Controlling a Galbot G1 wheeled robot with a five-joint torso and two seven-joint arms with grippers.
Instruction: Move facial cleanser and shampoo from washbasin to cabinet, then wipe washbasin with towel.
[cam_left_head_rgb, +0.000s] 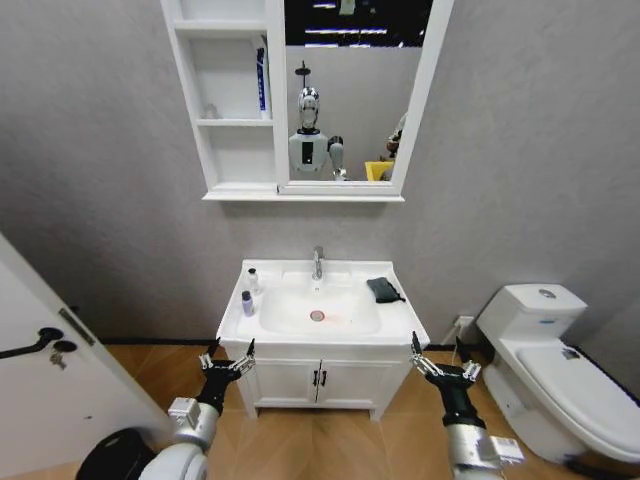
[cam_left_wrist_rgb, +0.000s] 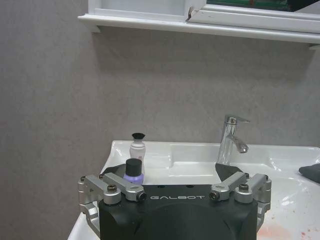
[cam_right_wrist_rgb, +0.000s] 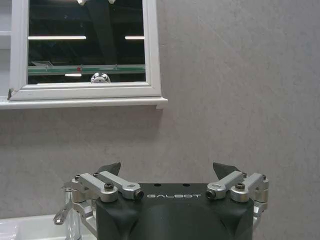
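The white washbasin (cam_left_head_rgb: 300, 327) stands against the wall below the cabinet (cam_left_head_rgb: 236, 150). On its left rim stand a white bottle with a black cap (cam_left_head_rgb: 254, 279) and a purple bottle with a dark cap (cam_left_head_rgb: 247, 303); I cannot tell which is the cleanser and which the shampoo. The dark towel (cam_left_head_rgb: 384, 289) lies on the right rim. My left gripper (cam_left_head_rgb: 228, 357) hangs open in front of the basin's left corner, my right gripper (cam_left_head_rgb: 440, 358) open off its right corner. In the left wrist view the open left gripper (cam_left_wrist_rgb: 172, 172) faces the white bottle (cam_left_wrist_rgb: 137, 146) and purple bottle (cam_left_wrist_rgb: 133, 170).
A chrome faucet (cam_left_head_rgb: 318, 262) rises behind the bowl. A blue item (cam_left_head_rgb: 261, 80) stands on a cabinet shelf beside the mirror (cam_left_head_rgb: 350, 90). A white toilet (cam_left_head_rgb: 560, 370) sits to the right and a door with a black handle (cam_left_head_rgb: 40, 345) to the left. The vanity doors (cam_left_head_rgb: 318, 380) are closed.
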